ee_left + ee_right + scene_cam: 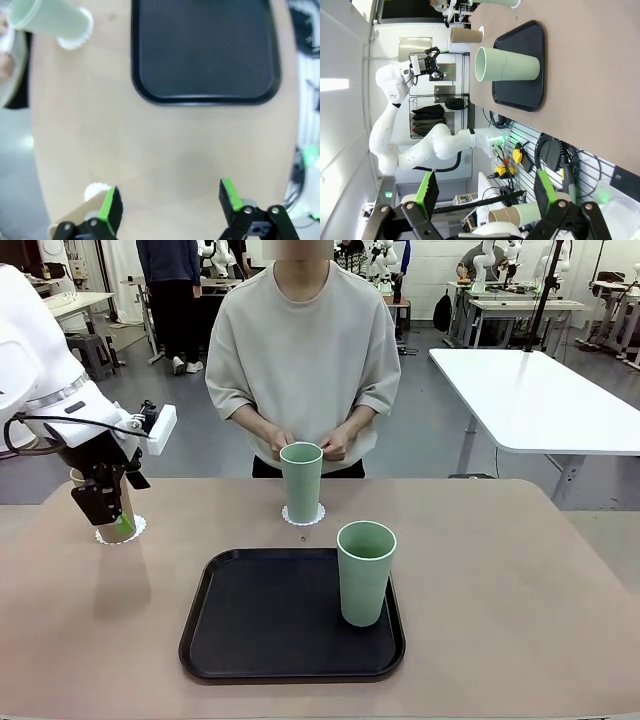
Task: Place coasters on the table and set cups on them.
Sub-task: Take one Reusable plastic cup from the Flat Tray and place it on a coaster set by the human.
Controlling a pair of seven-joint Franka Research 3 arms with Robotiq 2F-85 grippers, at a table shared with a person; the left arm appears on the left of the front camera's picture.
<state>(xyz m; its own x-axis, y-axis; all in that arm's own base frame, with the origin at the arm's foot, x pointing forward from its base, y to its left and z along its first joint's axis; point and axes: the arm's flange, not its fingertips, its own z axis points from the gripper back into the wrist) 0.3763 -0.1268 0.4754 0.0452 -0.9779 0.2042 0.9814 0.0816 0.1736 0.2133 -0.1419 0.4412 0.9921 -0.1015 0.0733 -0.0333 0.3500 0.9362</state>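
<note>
Front view: the left gripper (106, 516), fingers open, hangs close before the tan cup (127, 508) on its coaster (137, 531), a black tray (250, 630) bearing a mint cup (365, 575) on the bench (500, 590); right gripper (482, 192) fingers likewise open.

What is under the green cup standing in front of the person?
A white coaster lies under the green cup; its lacy edge shows around the base. Its middle is covered by the cup.

A black rounded-rectangle tray (260, 625) lies at the middle of the beige-pink matte counter (500, 590), toward its near edge. A pale mint tapered tumbler (365, 575) stands in the tray's right half. Behind the tray, a second mint tumbler (301, 483) stands on a white lacy paper coaster (321, 513), just before a person (300, 350). At the far left, a tan-brown tumbler (127, 512) stands on another such coaster (137, 530).
</note>
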